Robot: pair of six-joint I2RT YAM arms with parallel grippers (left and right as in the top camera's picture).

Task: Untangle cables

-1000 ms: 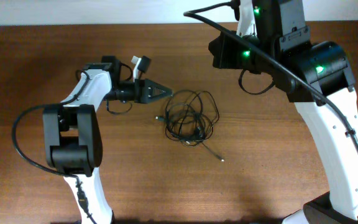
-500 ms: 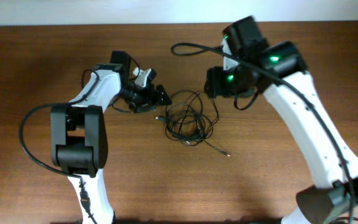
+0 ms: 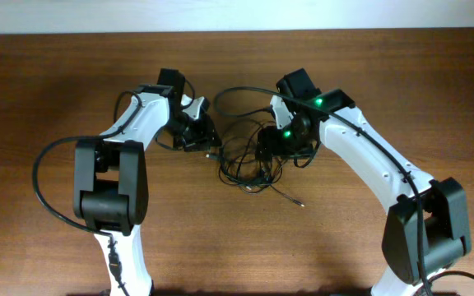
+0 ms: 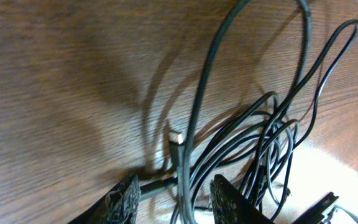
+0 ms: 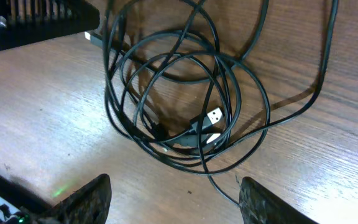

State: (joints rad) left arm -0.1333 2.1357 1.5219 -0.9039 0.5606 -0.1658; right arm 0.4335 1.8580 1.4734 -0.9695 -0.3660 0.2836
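The cables lie as one tangle of thin black loops on the wooden table between the two arms. My left gripper is at the tangle's left edge. In the left wrist view its jaws stand partly apart around a few cable strands, with gaps still showing beside the pads; a small plug lies just ahead. My right gripper hovers over the tangle's right side. The right wrist view shows it wide open above the loops, where a USB plug rests; one thin strand runs between its fingers.
A loose cable end trails out toward the front right of the tangle. The left arm's black body sits close in the right wrist view's top left. The table's back edge meets a white wall.
Both arms have closed in on the tangle: the left gripper moved down to its left edge with jaws narrowing, and the right arm swung down from the back onto its right side.
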